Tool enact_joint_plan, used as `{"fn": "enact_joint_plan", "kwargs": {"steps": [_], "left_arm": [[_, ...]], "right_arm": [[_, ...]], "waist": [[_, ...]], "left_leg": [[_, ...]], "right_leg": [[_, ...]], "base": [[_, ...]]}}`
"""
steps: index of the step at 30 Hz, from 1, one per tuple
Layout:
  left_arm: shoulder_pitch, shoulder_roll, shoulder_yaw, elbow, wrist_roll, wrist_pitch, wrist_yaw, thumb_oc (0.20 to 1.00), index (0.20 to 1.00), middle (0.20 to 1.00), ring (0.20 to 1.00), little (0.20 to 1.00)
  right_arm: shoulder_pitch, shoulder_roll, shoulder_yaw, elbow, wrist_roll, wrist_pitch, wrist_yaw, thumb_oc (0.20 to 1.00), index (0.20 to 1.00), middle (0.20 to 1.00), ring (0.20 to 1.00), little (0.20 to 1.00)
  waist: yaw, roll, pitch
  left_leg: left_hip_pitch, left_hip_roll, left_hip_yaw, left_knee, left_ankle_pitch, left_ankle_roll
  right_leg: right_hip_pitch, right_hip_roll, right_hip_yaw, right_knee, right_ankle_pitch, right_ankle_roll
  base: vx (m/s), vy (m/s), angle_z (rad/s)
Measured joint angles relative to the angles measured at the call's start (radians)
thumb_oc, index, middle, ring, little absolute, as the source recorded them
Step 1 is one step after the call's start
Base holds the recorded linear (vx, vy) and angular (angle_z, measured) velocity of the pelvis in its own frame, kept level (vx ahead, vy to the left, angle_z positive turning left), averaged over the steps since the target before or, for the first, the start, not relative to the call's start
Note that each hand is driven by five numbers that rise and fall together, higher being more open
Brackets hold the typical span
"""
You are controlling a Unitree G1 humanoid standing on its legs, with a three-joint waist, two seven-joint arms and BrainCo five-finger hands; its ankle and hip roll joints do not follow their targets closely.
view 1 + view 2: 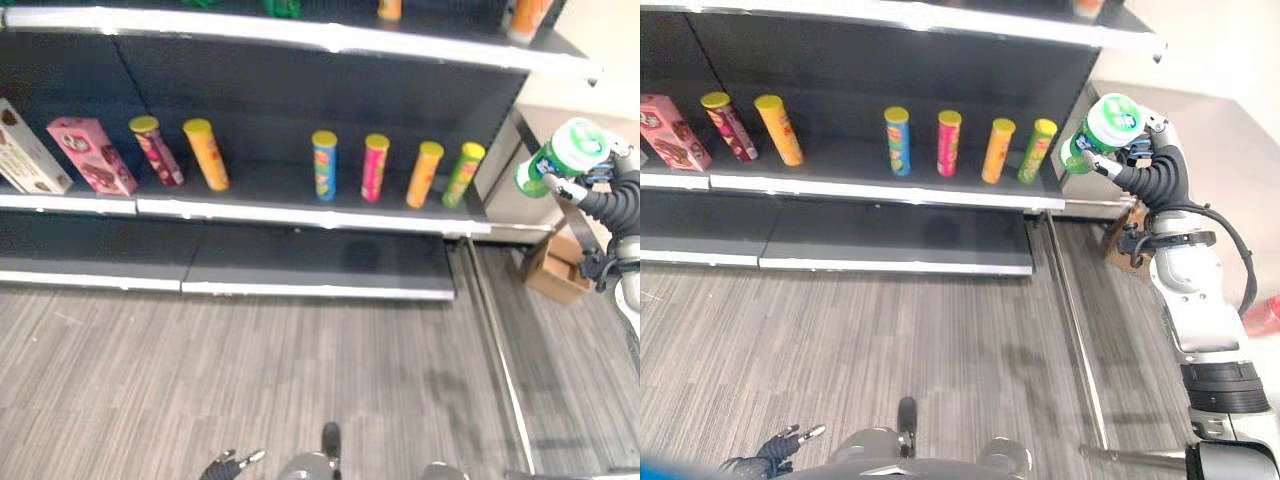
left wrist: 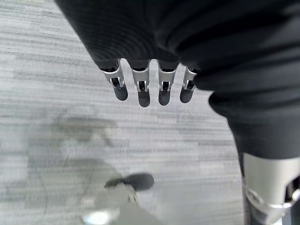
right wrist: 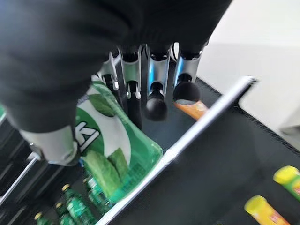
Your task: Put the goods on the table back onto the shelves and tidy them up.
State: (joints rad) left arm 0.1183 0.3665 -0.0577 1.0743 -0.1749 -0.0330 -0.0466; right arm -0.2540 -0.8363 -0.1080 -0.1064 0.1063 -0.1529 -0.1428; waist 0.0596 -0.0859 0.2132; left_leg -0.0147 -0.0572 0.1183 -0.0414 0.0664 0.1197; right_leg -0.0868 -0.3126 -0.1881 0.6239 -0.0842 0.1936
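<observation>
A green and white canister [image 1: 1102, 130] with leaf prints is up at the right end of the shelves, beside the middle shelf [image 1: 300, 215]. My right hand [image 1: 1143, 168] is shut on it, fingers [image 3: 154, 93] and thumb curled round its body [image 3: 117, 154]. The canister is level with the green tube [image 1: 462, 172] at the end of the row and is to the right of it, off the shelf. My left hand [image 1: 770, 455] hangs low over the floor, its fingers [image 2: 140, 89] straight and holding nothing.
On the middle shelf, several tubes stand spaced out, among them a blue one [image 1: 324, 165] and a pink one [image 1: 374, 167], with a pink box [image 1: 92, 155] at the left. The upper shelf's edge [image 1: 300, 35] juts out above. A cardboard box [image 1: 555, 265] is on the floor at the right.
</observation>
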Motion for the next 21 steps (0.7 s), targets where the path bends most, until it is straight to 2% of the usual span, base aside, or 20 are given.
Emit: {"fn": "enact_joint_plan", "kwargs": {"steps": [1, 2, 5, 6, 7, 9, 11, 12, 15, 16, 17, 18, 19, 21], "left_arm": [[-0.001, -0.001, 0.001, -0.003, 0.0, 0.0, -0.001, 1.0, 1.0, 1.0, 1.0, 1.0], [0.0, -0.006, -0.005, -0.009, 0.0, 0.0, -0.003, 1.0, 1.0, 1.0, 1.0, 1.0], [0.004, -0.02, -0.017, -0.01, 0.0, 0.0, -0.006, 1.0, 1.0, 1.0, 1.0, 1.0], [0.005, -0.023, -0.025, -0.009, 0.0, 0.001, -0.01, 1.0, 1.0, 1.0, 1.0, 1.0], [-0.001, -0.024, -0.026, -0.01, 0.0, -0.001, -0.018, 1.0, 1.0, 1.0, 1.0, 1.0], [-0.009, -0.027, -0.035, -0.006, 0.0, 0.0, -0.022, 1.0, 1.0, 1.0, 1.0, 1.0], [-0.012, -0.033, -0.036, -0.006, 0.0, 0.0, -0.027, 1.0, 1.0, 1.0, 1.0, 1.0], [-0.013, -0.041, -0.035, -0.004, 0.0, 0.0, -0.031, 1.0, 1.0, 1.0, 1.0, 1.0], [-0.019, -0.047, -0.036, -0.001, -0.001, 0.0, -0.037, 1.0, 1.0, 1.0, 1.0, 1.0], [-0.018, -0.047, -0.037, -0.004, -0.001, -0.001, -0.037, 1.0, 1.0, 1.0, 1.0, 1.0], [-0.009, -0.041, -0.036, -0.01, -0.001, -0.001, -0.037, 1.0, 1.0, 1.0, 1.0, 1.0], [-0.004, -0.039, -0.035, -0.012, -0.001, -0.002, -0.036, 1.0, 1.0, 1.0, 1.0, 1.0], [-0.004, -0.042, -0.035, -0.003, -0.001, -0.001, -0.037, 1.0, 1.0, 1.0, 1.0, 1.0], [0.014, -0.045, -0.036, 0.0, -0.002, 0.001, -0.037, 1.0, 1.0, 1.0, 1.0, 1.0]], "right_arm": [[0.0, -0.033, -0.005, -0.001, -0.001, 0.0, 0.0, 0.2, 0.2, 0.2, 0.2, 0.2], [-0.002, -0.063, -0.016, -0.001, 0.0, 0.0, 0.0, 0.2, 0.2, 0.2, 0.2, 0.2], [-0.027, -0.086, -0.051, 0.0, 0.002, -0.001, -0.008, 0.2, 0.2, 0.2, 0.2, 0.2], [-0.043, -0.097, -0.062, 0.0, 0.013, -0.011, -0.019, 0.2, 0.2, 0.2, 0.2, 0.2], [-0.044, -0.101, -0.084, 0.001, 0.016, -0.02, -0.029, 0.2, 0.2, 0.2, 0.2, 0.2], [-0.061, -0.12, -0.084, 0.005, 0.028, -0.027, -0.033, 0.2, 0.2, 0.2, 0.2, 0.2], [-0.07, -0.134, -0.082, 0.005, 0.032, -0.033, -0.037, 0.2, 0.2, 0.2, 0.2, 0.2], [-0.097, -0.16, -0.075, 0.009, 0.053, -0.036, -0.043, 0.2, 0.2, 0.2, 0.2, 0.2], [-0.14, -0.207, -0.073, 0.058, 0.082, -0.044, -0.046, 0.2, 0.2, 0.2, 0.2, 0.2], [-0.158, -0.252, -0.068, 0.094, 0.105, -0.043, -0.046, 0.2, 0.2, 0.2, 0.2, 0.2], [-0.169, -0.269, -0.068, 0.117, 0.121, -0.044, -0.046, 0.2, 0.2, 0.2, 0.2, 0.2], [-0.183, -0.27, -0.068, 0.126, 0.134, -0.044, -0.047, 0.2, 0.2, 0.2, 0.2, 0.2], [-0.186, -0.269, -0.062, 0.133, 0.14, -0.048, -0.047, 0.2, 0.2, 0.2, 0.2, 0.2], [-0.183, -0.272, -0.034, 0.151, 0.15, -0.045, -0.042, 0.2, 0.2, 0.2, 0.2, 0.2]], "waist": [[-0.005, 0.011, 0.006], [-0.01, 0.014, 0.009], [-0.017, 0.022, 0.014], [-0.032, 0.025, 0.017], [-0.045, 0.021, 0.019], [-0.055, 0.015, 0.028], [-0.057, 0.011, 0.029], [-0.059, 0.013, 0.034], [-0.061, 0.011, 0.036], [-0.065, 0.006, 0.031], [-0.076, -0.013, 0.017], [-0.075, -0.022, 0.011], [-0.084, -0.022, 0.01], [-0.094, -0.02, 0.001]], "left_leg": [[0.0, 0.002, -0.027, 0.004, 0.0, 0.001], [0.0, -0.002, -0.04, 0.006, -0.002, 0.004], [0.001, -0.003, -0.047, 0.011, -0.006, 0.014], [-0.005, -0.005, -0.073, 0.018, -0.006, 0.014], [-0.008, -0.014, -0.106, 0.019, -0.006, 0.014], [-0.007, -0.02, -0.115, 0.02, -0.005, 0.015], [0.001, -0.026, -0.127, 0.022, -0.006, 0.015], [0.002, -0.028, -0.138, 0.025, -0.012, 0.011], [0.032, -0.027, -0.169, 0.01, -0.022, -0.006], [0.045, -0.027, -0.201, 0.006, -0.032, -0.022], [0.055, -0.03, -0.215, 0.003, -0.039, -0.035], [0.06, -0.021, -0.224, 0.0, -0.05, -0.054], [0.074, -0.007, -0.247, -0.007, -0.057, -0.066], [0.093, 0.036, -0.266, -0.008, -0.077, -0.097]], "right_leg": [[-0.012, 0.041, 0.023, -0.047, -0.037, 0.001], [-0.025, 0.062, 0.029, -0.112, -0.05, -0.003], [-0.053, 0.095, 0.027, -0.27, -0.042, -0.004], [-0.06, 0.122, 0.045, -0.404, -0.017, 0.008], [-0.071, 0.138, 0.06, -0.49, 0.004, 0.007], [-0.062, 0.149, 0.071, -0.602, 0.061, 0.019], [-0.067, 0.155, 0.054, -0.665, 0.105, 0.013], [-0.07, 0.154, 0.001, -0.724, 0.139, 0.021], [-0.064, 0.149, -0.024, -0.726, 0.167, 0.029], [-0.027, 0.146, -0.019, -0.721, 0.173, 0.021], [-0.007, 0.14, -0.021, -0.712, 0.161, 0.025], [0.004, 0.148, -0.023, -0.723, 0.187, 0.015], [0.014, 0.165, -0.025, -0.717, 0.191, 0.017], [0.048, 0.208, -0.017, -0.709, 0.205, -0.001]], "base": [[0.17, 0.015, 0.41], [0.15, -0.008, 0.44], [0.21, -0.052, 0.3], [0.23, -0.036, 0.65], [0.25, -0.033, 0.68], [0.23, -0.035, 0.44], [0.26, -0.054, 0.29], [0.29, -0.071, 0.26], [0.35, -0.1, 0.34], [0.35, -0.128, 0.63], [0.39, -0.155, 0.56], [0.38, -0.17, 0.37], [0.35, -0.178, 0.34], [0.32, -0.176, 0.41]]}}
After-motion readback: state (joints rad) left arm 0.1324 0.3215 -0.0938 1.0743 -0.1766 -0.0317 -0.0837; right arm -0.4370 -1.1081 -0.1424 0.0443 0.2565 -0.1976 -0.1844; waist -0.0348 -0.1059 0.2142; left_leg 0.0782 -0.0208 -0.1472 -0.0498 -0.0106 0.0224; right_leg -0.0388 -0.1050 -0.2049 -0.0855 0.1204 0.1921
